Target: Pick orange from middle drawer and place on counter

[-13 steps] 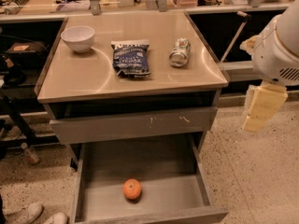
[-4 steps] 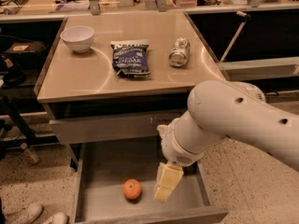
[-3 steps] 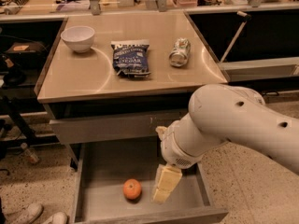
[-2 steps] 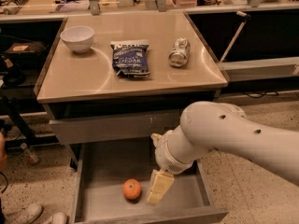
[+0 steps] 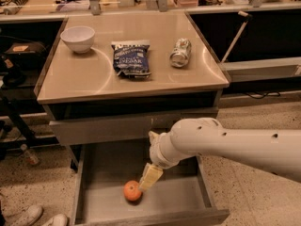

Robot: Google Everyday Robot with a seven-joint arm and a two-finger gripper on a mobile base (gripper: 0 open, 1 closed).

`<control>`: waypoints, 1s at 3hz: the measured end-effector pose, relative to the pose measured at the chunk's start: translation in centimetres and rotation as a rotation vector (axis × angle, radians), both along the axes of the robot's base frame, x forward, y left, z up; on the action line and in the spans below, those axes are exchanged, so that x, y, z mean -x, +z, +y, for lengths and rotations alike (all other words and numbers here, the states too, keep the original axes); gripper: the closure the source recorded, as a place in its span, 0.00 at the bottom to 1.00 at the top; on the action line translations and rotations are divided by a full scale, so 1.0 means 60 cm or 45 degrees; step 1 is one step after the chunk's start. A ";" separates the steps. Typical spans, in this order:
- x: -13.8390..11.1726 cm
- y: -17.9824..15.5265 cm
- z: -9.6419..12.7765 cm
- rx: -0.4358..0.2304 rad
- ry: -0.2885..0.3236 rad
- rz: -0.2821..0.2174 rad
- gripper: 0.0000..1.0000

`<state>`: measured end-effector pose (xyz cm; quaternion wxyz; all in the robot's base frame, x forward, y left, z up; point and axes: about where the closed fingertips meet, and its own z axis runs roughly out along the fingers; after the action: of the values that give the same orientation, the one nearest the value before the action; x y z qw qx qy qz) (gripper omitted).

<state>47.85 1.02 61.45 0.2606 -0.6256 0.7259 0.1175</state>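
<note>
Middle drawer (image 5: 181,197) seen open. Orange (image 5: 132,191) not yet lifted, lying on drawer floor. Tool (image 5: 146,181) positioned just beside orange; open. Grasp, lift, placement on desk (image 5: 87,79) judged outstanding.

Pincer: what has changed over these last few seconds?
The pincer swung from right of the counter down into the middle drawer, then across to beside the orange; no grasp visible. The orange, bowl, chip bag and can stayed put.
</note>
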 end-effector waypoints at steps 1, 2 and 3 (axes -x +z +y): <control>0.000 0.000 0.000 0.000 0.000 0.000 0.00; 0.009 -0.057 0.029 -0.042 0.017 0.050 0.00; 0.004 -0.116 0.058 -0.103 0.024 0.067 0.00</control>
<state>47.61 4.48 54.51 0.2655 -0.6181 0.7211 0.1657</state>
